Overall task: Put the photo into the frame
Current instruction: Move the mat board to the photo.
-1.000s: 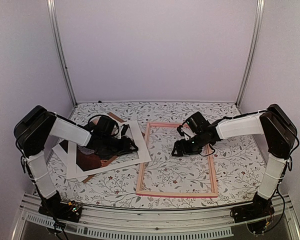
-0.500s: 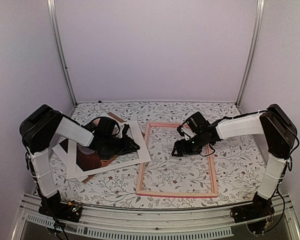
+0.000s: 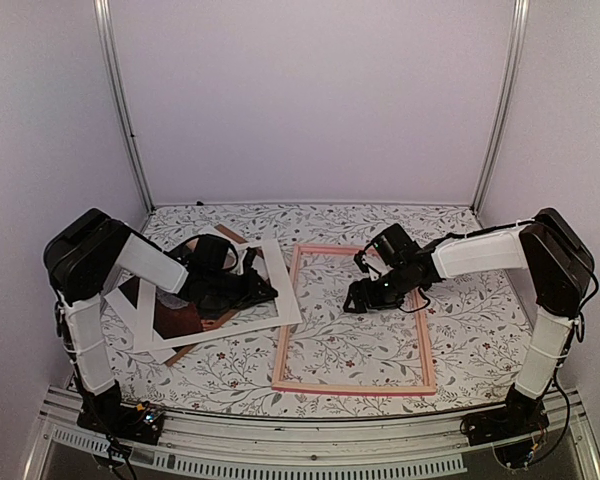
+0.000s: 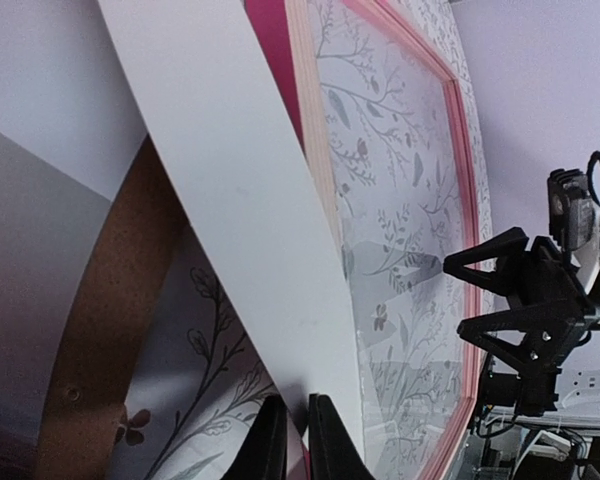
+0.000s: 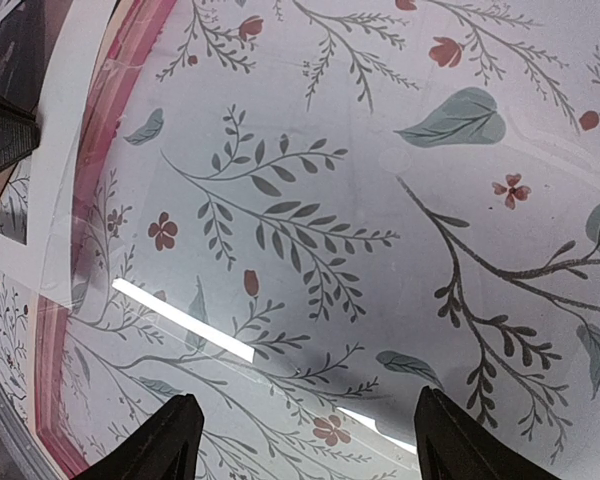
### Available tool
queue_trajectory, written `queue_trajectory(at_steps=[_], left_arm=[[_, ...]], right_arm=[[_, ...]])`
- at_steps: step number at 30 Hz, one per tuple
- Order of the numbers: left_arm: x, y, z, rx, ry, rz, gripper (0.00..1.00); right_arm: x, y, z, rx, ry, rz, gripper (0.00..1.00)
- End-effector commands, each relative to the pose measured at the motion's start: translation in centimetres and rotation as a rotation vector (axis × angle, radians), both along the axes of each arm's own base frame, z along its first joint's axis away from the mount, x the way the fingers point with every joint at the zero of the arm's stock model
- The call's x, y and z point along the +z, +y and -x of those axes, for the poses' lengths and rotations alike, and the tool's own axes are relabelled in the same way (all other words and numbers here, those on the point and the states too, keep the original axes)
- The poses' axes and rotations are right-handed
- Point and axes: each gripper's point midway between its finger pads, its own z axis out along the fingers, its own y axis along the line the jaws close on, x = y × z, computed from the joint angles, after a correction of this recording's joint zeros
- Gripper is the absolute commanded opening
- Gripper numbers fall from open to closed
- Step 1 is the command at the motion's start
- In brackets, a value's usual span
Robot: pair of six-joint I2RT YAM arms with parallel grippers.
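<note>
The pink frame (image 3: 284,335) lies flat right of centre, with a clear pane inside its rails (image 5: 50,365). The dark photo (image 3: 175,318) lies at the left, showing through the cutout of a white mat board (image 3: 283,297). My left gripper (image 3: 265,290) is low at the mat's right side. In the left wrist view its jaws (image 4: 298,442) are pinched on the mat's (image 4: 240,200) edge. My right gripper (image 3: 352,300) hovers open over the frame's upper part. Only the pane shows between its fingertips (image 5: 305,440).
A brown backing board (image 4: 110,330) lies under the mat, one corner sticking out at the back (image 3: 232,236). The frame's left rail (image 4: 315,200) runs right beside the mat's edge. Side walls and metal posts enclose the floral table (image 3: 460,320).
The left gripper's jaws have closed onto the mat board's edge, and the left arm has leaned slightly further in. The right arm has not moved.
</note>
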Motion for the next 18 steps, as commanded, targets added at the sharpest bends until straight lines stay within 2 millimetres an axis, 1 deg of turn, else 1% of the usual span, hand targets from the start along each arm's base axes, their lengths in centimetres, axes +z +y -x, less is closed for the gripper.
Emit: queue_trajectory(at_steps=[1, 7, 11, 18], left_arm=[[-0.1, 0.2, -0.7, 0.007, -0.018, 0.015, 0.08], [0.0, 0.1, -0.9, 0.005, -0.019, 0.030, 0.00], [0.4, 0.4, -0.9, 0.010, -0.025, 0.033, 0.00], [0.9, 1.7, -1.3, 0.041, -0.036, 0.026, 0.00]], right_arm=[[-0.8, -0.5, 0.3, -0.001, 0.009, 0.044, 0.77], [-0.8, -0.6, 0.4, -0.001, 0.011, 0.048, 0.77], [-0.8, -0.6, 0.3, -0.002, 0.010, 0.051, 0.77], [-0.7, -0.6, 0.3, -0.003, 0.007, 0.051, 0.77]])
